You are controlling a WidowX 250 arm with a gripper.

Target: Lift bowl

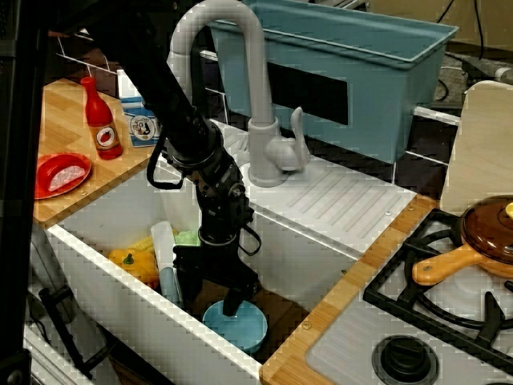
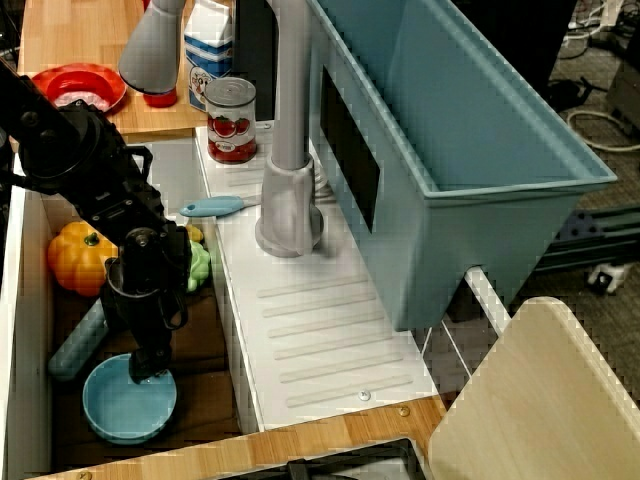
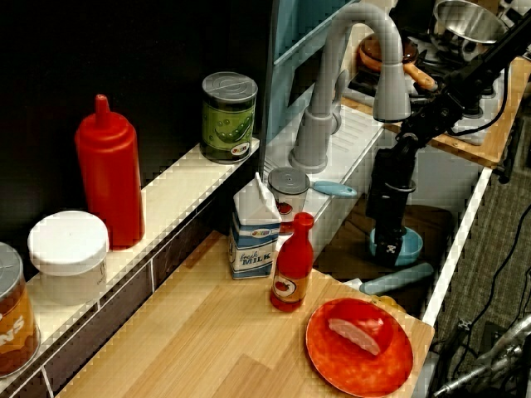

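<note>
Pincer (image 2: 150, 375) points straight down into the sink (image 1: 96, 245), its tips at the light-blue bowl (image 2: 125, 408)'s twelve o'clock rim, seemingly straddling the wall for a lift; whether it has closed I cannot tell. An orange pepper (image 2: 78, 258) lies toward eleven o'clock.

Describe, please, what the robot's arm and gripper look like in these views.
The arm is black throughout, built of chunky jointed segments with thin black cables looping beside the wrist. The gripper is black too, narrow and elongated. No markings are legible.
</note>
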